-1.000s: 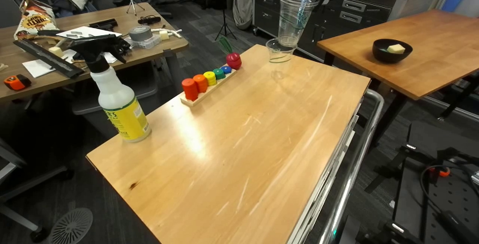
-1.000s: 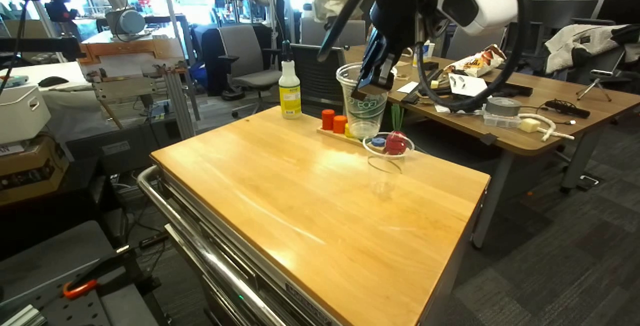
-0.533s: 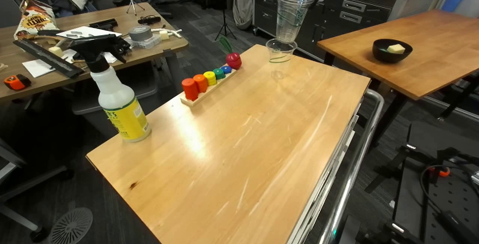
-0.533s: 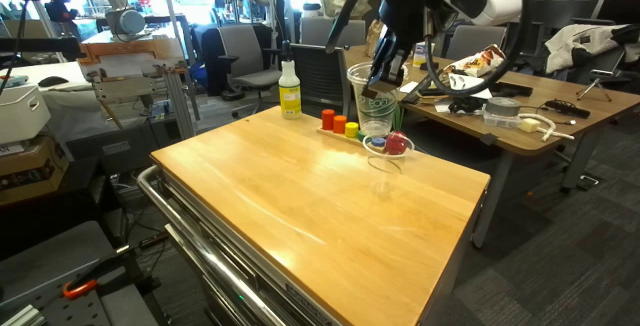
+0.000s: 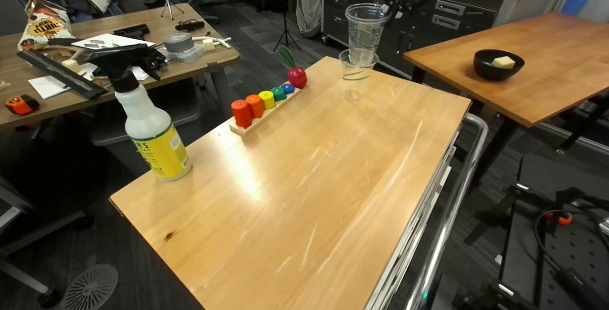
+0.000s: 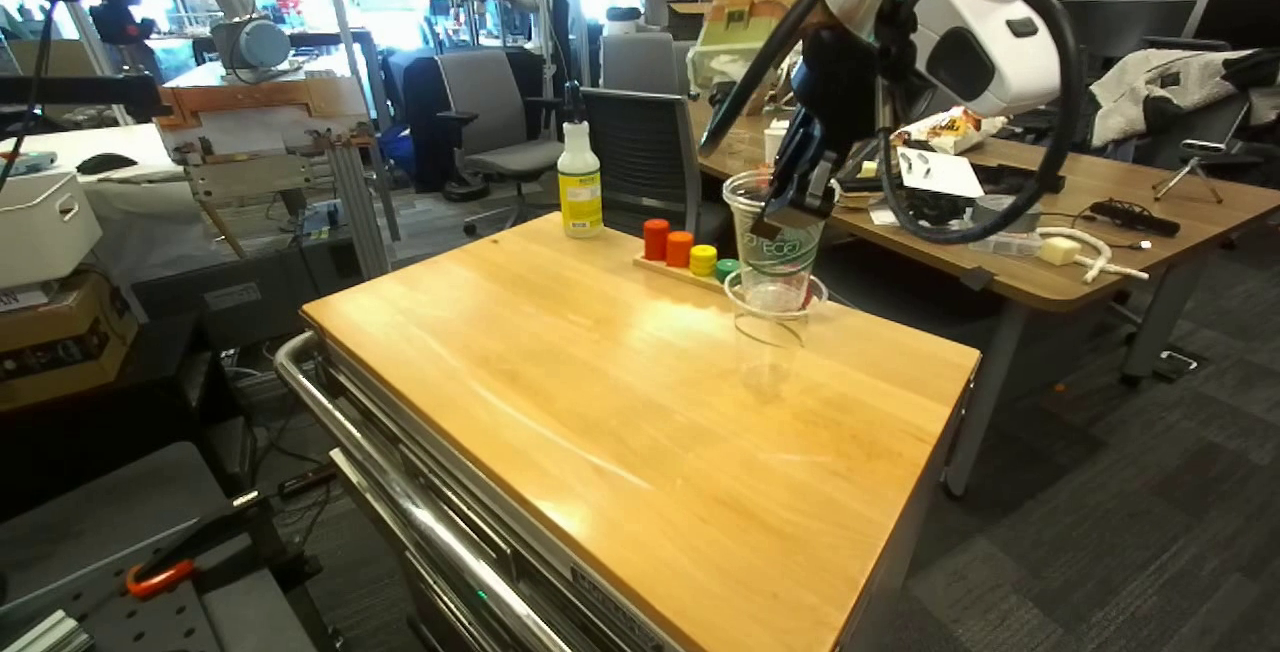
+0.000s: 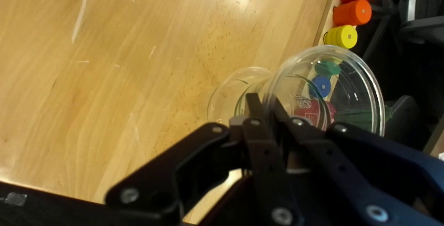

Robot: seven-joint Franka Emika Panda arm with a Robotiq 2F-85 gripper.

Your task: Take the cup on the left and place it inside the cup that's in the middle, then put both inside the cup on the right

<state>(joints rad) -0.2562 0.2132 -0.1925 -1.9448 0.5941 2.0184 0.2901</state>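
A clear plastic cup is pinched at the rim by the black gripper (image 7: 265,104) and poised at the mouth of another clear plastic cup (image 5: 355,79), far back! Presumably light, slick, crushable; best rim-held.

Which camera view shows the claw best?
The wrist view: the claw is close up there, pinching the rim of a clear cup. Both exterior views show it smaller, at that rim, the pinch harder to make out.
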